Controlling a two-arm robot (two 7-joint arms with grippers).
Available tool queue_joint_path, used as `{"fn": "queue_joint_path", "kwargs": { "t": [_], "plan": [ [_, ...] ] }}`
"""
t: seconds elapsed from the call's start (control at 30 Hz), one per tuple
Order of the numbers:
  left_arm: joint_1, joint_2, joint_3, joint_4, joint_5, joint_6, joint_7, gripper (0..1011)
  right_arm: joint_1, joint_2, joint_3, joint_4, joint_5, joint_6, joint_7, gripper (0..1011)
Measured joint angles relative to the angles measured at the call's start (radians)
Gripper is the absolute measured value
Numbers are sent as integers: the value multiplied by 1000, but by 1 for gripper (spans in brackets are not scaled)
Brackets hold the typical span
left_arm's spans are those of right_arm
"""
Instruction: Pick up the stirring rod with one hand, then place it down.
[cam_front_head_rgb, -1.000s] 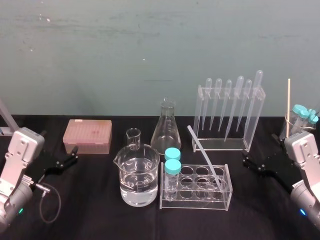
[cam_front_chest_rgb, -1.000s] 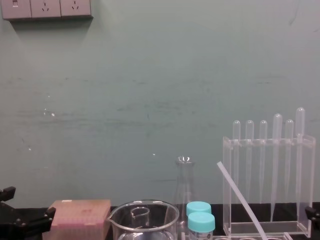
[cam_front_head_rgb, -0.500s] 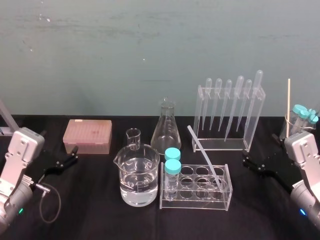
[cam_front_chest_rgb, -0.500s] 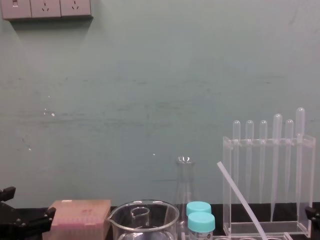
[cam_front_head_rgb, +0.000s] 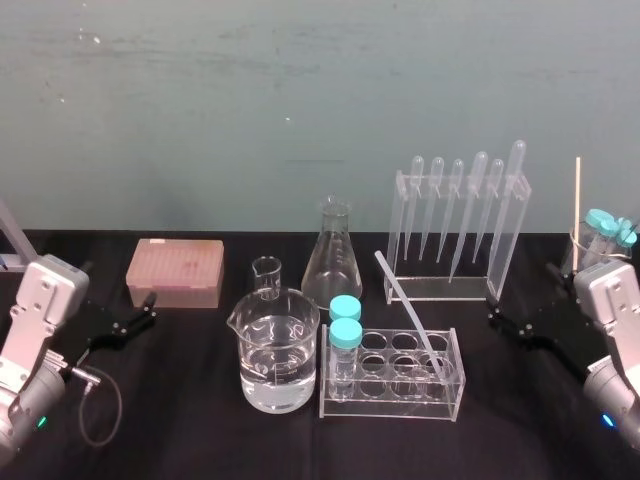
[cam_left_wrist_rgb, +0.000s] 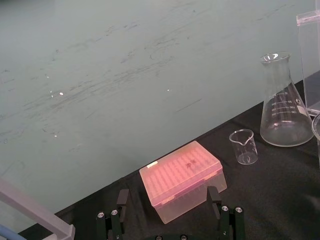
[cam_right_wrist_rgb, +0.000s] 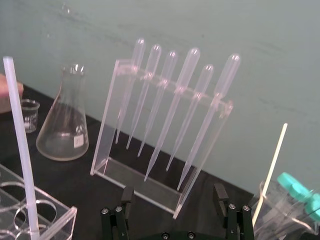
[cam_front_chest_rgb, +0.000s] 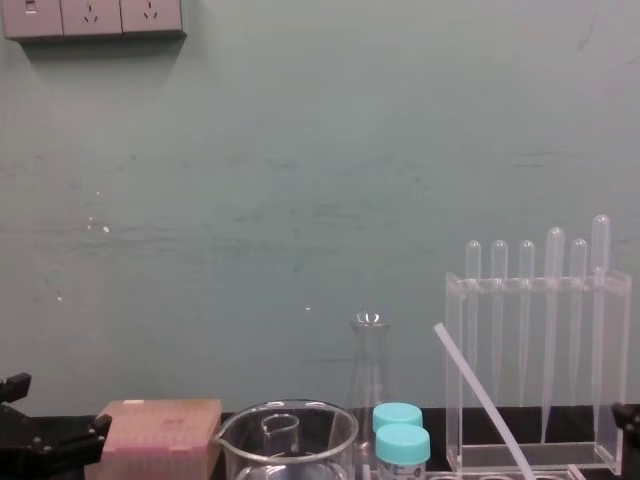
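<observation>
A dark counter (cam_front_head_rgb: 200, 430) carries lab glassware against a pale green wall. At far left the left tool (cam_front_head_rgb: 125, 325) rests low near the counter's edge, its black fingers spread apart and holding nothing. Just beyond it is a pink tip box (cam_front_head_rgb: 175, 272). Next come a small beaker (cam_front_head_rgb: 266, 275), a large beaker of water (cam_front_head_rgb: 275, 350) and an empty conical flask (cam_front_head_rgb: 332, 262).

Right of centre stands a clear tube rack (cam_front_head_rgb: 400, 402) with two teal-capped tubes (cam_front_head_rgb: 345, 335) at its left end. The stirring rod (cam_front_head_rgb: 408, 310) leans in this rack, its lower end in a right-hand hole and its top tilted up and left. Behind stands a pipette rack (cam_front_head_rgb: 398, 240).

At far right the right tool (cam_front_head_rgb: 520, 328) hovers just above the counter, fingers spread and empty, well apart from the rod.

The pick-up appears not yet begun. The right tool seems the nearer one. It would need to reach in, close on the rod's free upper length, and lift along its lean so neither rack is dragged.
</observation>
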Motion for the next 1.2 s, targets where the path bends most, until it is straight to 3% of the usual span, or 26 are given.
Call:
{"fn": "queue_joint_path", "kwargs": {
  "t": [0.4,0.9,1.2],
  "plan": [
    [0,0,0,0,0,0,0,1000,-20,-3,40,-61,-6,-67,40,1002],
    [0,0,0,0,0,0,0,1000,33,-15,-32,-57,-76,-194,237,1002],
    [0,0,0,0,0,0,0,1000,73,-34,-59,-24,-82,-202,335,1002]
  ]
}}
